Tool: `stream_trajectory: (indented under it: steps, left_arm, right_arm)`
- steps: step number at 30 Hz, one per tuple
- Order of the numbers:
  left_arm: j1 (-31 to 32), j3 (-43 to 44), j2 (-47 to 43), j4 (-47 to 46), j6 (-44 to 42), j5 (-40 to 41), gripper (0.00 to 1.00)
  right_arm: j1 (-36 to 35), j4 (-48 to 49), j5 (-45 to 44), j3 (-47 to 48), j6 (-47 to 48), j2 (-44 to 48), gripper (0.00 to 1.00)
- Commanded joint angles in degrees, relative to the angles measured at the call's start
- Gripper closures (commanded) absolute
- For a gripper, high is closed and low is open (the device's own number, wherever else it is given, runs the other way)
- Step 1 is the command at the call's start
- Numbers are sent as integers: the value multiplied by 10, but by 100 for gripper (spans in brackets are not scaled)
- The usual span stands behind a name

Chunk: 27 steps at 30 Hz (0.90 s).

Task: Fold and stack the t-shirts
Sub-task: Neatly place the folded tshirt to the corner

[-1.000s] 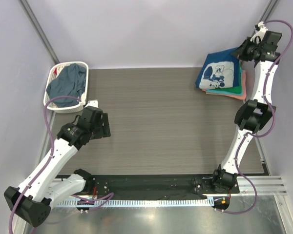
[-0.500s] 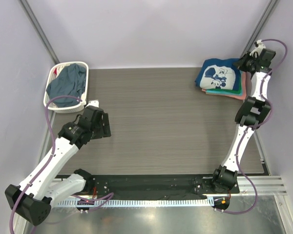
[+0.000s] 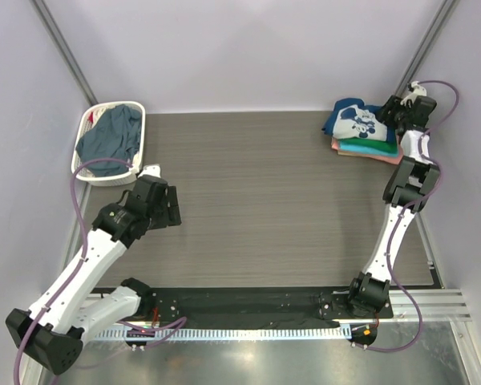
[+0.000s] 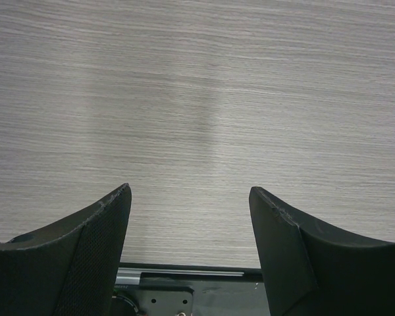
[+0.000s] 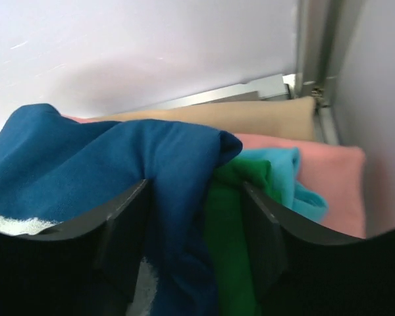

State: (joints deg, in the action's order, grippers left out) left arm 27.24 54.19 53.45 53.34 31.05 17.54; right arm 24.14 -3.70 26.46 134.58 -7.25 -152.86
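Observation:
A stack of folded t-shirts sits at the table's far right corner. The dark blue one with white print (image 3: 354, 120) is on top, bunched toward the left, over green and teal (image 3: 370, 147) and coral (image 3: 387, 157) ones. My right gripper (image 3: 388, 112) is at the stack's right edge, its jaws spread. In the right wrist view a fold of the dark blue shirt (image 5: 125, 158) and the green shirt (image 5: 232, 217) lie between the fingers of the right gripper (image 5: 196, 191), with teal (image 5: 288, 176) and coral (image 5: 339, 184) beyond. My left gripper (image 3: 170, 207) (image 4: 189, 194) hangs open over bare table.
A white slotted basket (image 3: 86, 128) at the far left holds a crumpled slate grey-blue shirt (image 3: 112, 136). A tan cloth edge (image 5: 250, 113) lies behind the stack against the back wall. A metal frame post (image 5: 313, 72) stands just right of the stack.
The right arm has come down and left onto the stack, and its jaws have spread apart. The dark blue shirt now sits more bunched to the left. The left arm has not moved.

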Motion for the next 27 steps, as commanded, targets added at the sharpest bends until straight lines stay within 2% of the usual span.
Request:
stream_trajectory:
  steps: [1, 6, 8, 11, 19, 23, 27]
  left_arm:
    - [-3, -2, -19, -22, -1, 3, 27]
    - [-3, -1, -31, -22, -3, -1, 27]
    - [-2, -2, -37, -25, -4, -5, 27]
    - [-2, -3, -47, -25, -5, -8, 27]
    - [-3, -3, -60, -26, -6, -10, 26]
    - [-3, -3, -64, -28, -6, -12, 26]
    - [-3, -4, -65, -27, -6, -12, 26]
  right_arm:
    - [5, 14, -90, -42, 37, 113, 36]
    - [6, 12, -176, -105, 22, 212, 27]
    - [6, 12, -234, -138, 8, 263, 24]
    - [8, 13, -262, -179, -15, 323, 23]
    - [-28, 9, -47, -245, -147, 375, 24]
    - [-73, 13, -26, -289, -153, 361, 25]
    - [-81, 30, -6, -305, -185, 323, 27]
